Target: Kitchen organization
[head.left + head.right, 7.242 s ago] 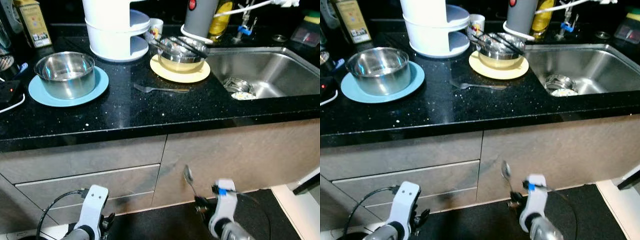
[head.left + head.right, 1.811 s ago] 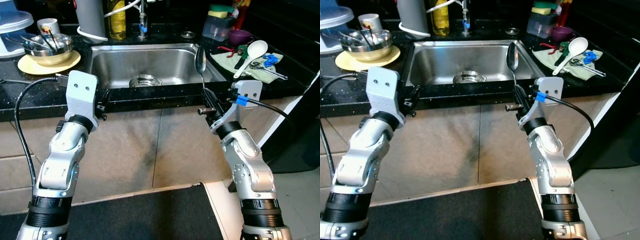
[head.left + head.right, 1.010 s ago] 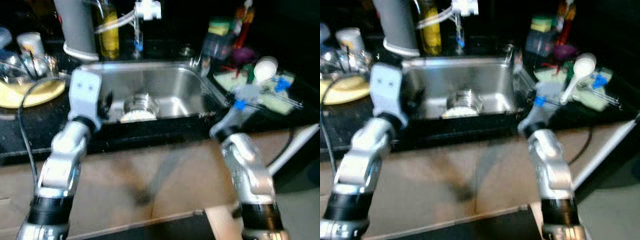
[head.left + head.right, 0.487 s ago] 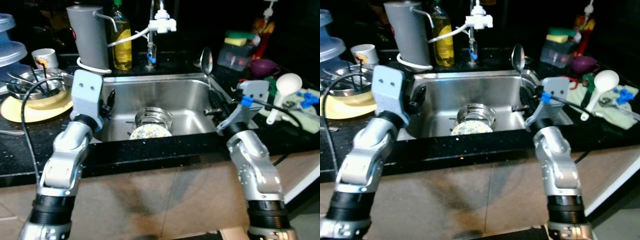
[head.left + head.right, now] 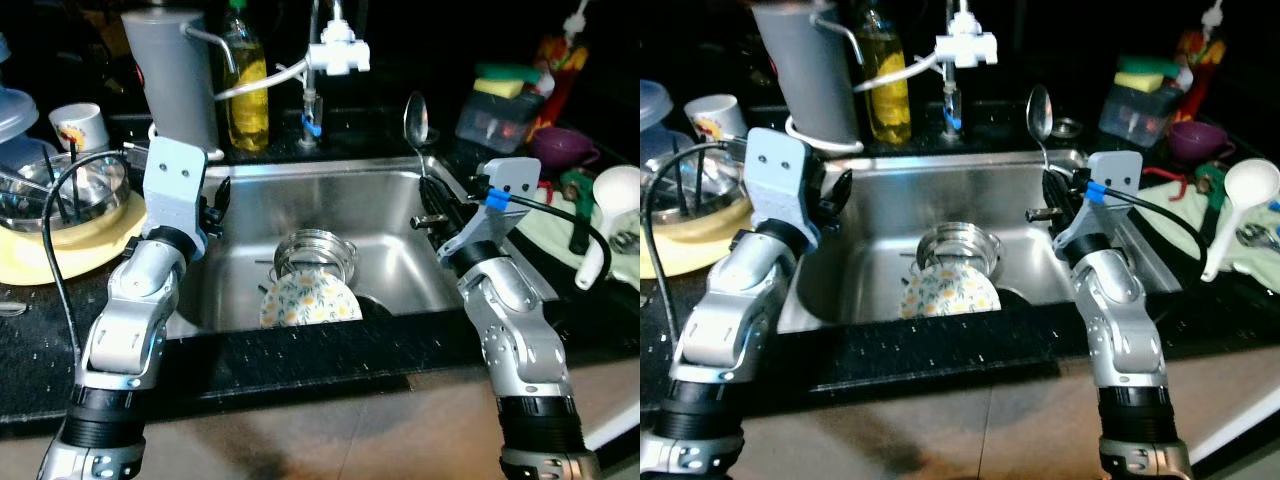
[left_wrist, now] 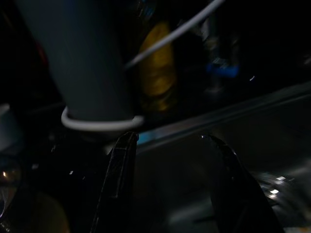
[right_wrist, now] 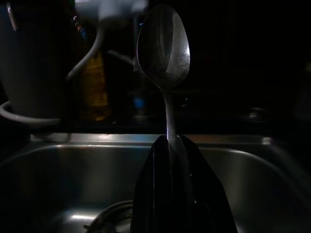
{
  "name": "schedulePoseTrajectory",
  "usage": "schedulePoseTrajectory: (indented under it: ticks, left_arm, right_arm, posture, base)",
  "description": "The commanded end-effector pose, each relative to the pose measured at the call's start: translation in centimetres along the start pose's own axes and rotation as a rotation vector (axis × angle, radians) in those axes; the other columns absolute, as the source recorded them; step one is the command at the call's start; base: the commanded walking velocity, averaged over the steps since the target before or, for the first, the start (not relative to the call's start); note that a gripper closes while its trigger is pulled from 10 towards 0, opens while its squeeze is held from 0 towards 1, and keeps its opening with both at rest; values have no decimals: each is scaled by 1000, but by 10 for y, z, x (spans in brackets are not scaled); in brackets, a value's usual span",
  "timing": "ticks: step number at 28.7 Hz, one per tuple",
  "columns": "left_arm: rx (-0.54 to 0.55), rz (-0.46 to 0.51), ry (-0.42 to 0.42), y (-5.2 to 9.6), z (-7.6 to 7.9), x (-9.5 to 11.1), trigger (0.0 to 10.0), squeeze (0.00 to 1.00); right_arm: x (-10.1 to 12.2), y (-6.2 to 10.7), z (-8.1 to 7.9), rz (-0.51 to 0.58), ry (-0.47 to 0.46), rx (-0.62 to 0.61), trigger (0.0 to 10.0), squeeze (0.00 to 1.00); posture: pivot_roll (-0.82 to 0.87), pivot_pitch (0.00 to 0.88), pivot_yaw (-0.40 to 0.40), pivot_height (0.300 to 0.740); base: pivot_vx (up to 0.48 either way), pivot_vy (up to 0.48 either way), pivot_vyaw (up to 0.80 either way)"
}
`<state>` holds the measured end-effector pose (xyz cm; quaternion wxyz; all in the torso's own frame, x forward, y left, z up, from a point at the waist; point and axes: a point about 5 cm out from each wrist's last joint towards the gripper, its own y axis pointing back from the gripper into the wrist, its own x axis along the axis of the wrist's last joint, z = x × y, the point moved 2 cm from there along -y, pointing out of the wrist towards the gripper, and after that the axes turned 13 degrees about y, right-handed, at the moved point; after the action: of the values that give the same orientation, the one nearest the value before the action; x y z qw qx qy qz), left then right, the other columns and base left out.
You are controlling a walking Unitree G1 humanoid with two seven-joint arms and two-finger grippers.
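Upright, a metal spoon (image 5: 1038, 112) is held by the right gripper (image 5: 432, 208), whose two black fingers are pressed together on the handle's lower end; in the right wrist view the fingers (image 7: 181, 194) are seen closed on the stem. Long axis is near vertical: bowl end at the top, handle running down into the grip, w/ a slight lean. Spoon is placed over the right-hand rim of the steel sink (image 5: 400, 270), near the back corner.

No readable writing is made out anywhere; a small print is carried by the white mug (image 5: 78, 125) at far left, but it is too small to read. A blue tag (image 5: 1094, 189) is seen on the right wrist housing, no text legible.

Left gripper (image 6: 170, 160) is held at the sink's left rim w/ fingers spread apart, nothing between them, pointed toward a grey cylinder (image 5: 175, 75) w/ a white ring at its base. Beside it, a yellow bottle (image 5: 247, 90) and a white tap fitting (image 5: 338, 55) are seen.

In the basin, a flower-patterned plate (image 5: 948, 290) is leaned against a steel pot (image 5: 955, 245). At left, a steel bowl w/ utensils (image 5: 60, 195) is set on a yellow plate (image 5: 45, 260). At right, a white ladle (image 5: 1235, 205) is laid on a pale green cloth (image 5: 548, 225).
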<state>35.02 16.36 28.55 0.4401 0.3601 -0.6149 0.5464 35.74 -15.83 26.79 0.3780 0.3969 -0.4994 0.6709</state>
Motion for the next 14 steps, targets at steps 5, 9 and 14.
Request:
schedulePoseTrajectory:
  ticks: [5,9,14]
  left_arm:
    - [10,-22,-18,2,-2,-5,10000,0]
    - [6,-19,-20,2,-2,-4,10000,0]
    - [-1,-43,-31,3,0,-6,10000,0]
  right_arm:
    - [2,0,0,8,16,0,10000,0]
    - [2,-1,1,7,18,2,10000,0]
    - [2,-1,1,6,22,6,10000,0]
  posture:
    - [-68,127,-39,740]
    - [-68,127,-40,740]
    - [-67,127,-42,740]
  base:
    - [0,0,0]
    - [0,0,0]
    - [0,-144,0]
